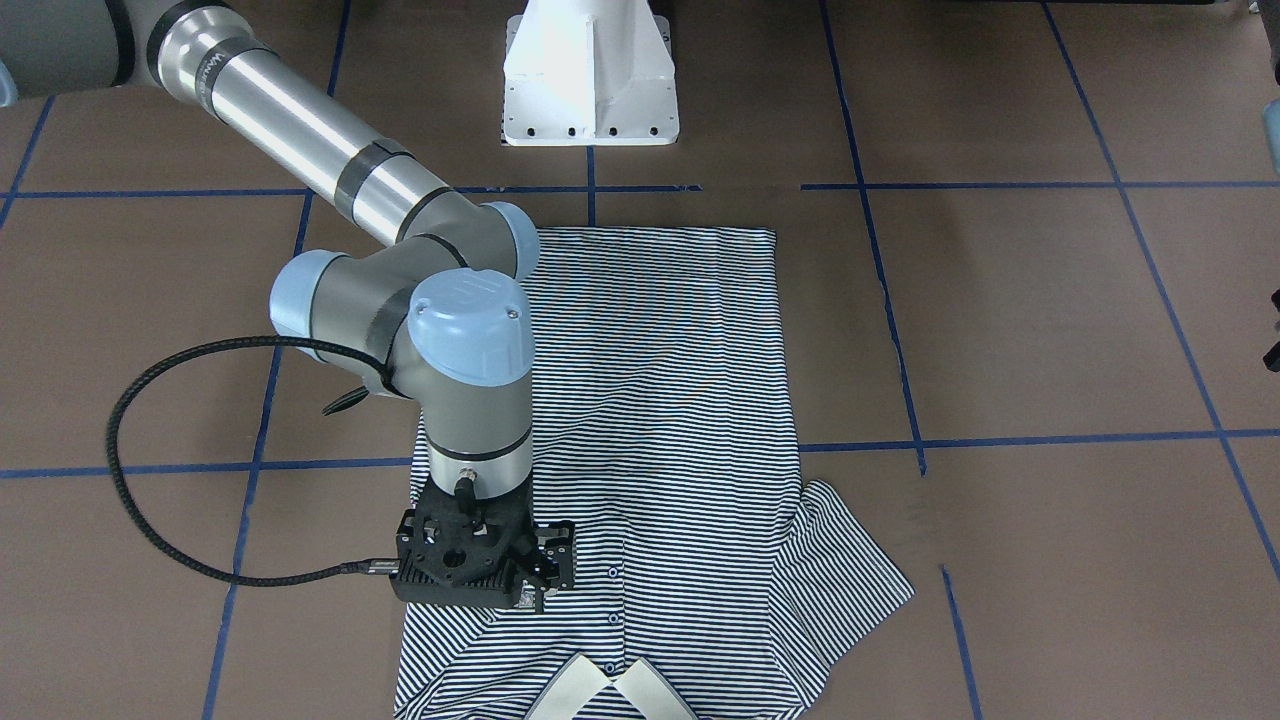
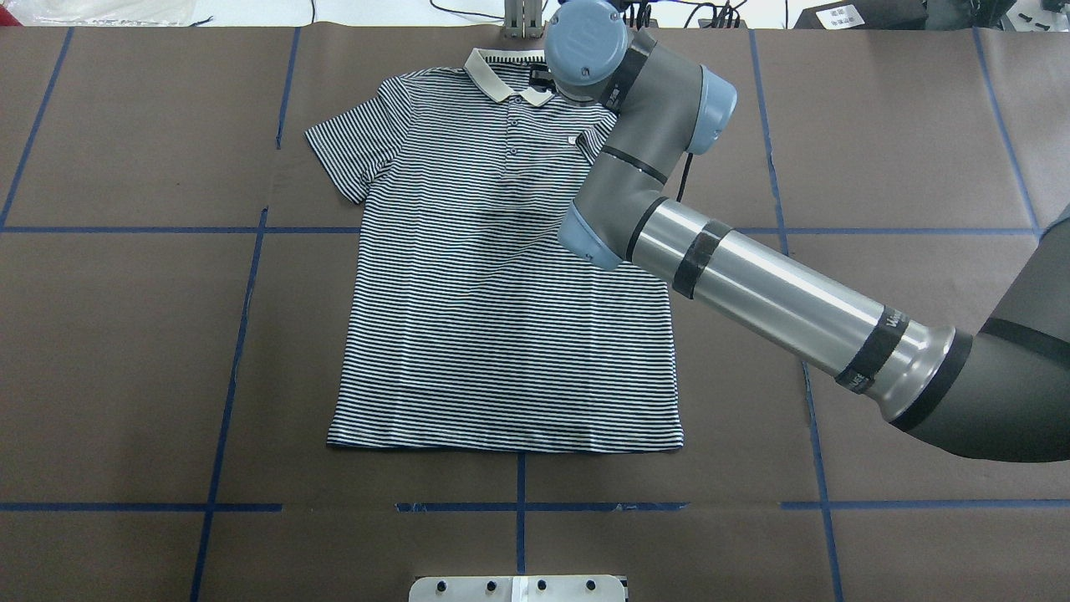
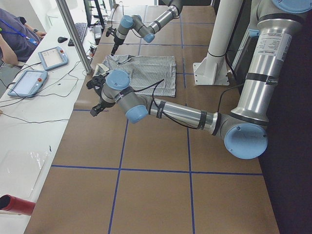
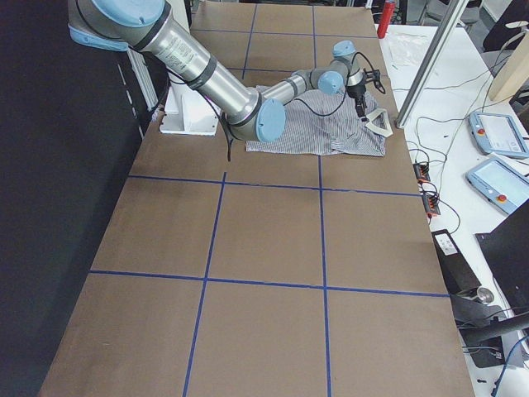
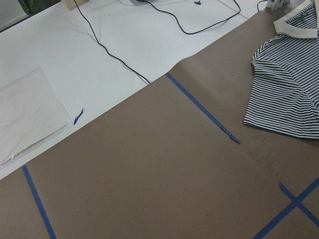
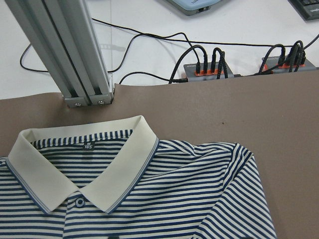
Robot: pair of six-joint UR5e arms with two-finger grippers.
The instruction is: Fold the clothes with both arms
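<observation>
Seeing striped navy-and-white polo shirt [image 2: 501,318] spread out, black right gripper [image 1: 498,570] above its shoulder, black left gripper [image 3: 96,104] well off it, both jaws open

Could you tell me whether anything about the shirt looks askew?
Only slightly: the polo shirt lies flat, but one sleeve fans out while the other, by the right gripper, looks folded inward.

Right silver-grey jointed arm [image 2: 752,284]: enters the overhead view at 4 o'clock, forearm stretched toward 10, wrist turned straight down. Black two-finger right gripper [image 1: 487,565] points downward, jaws open. Left silver-grey arm [image 3: 180,111]: extended high, black left gripper [image 3: 96,102] tilted downward, jaws open.
</observation>
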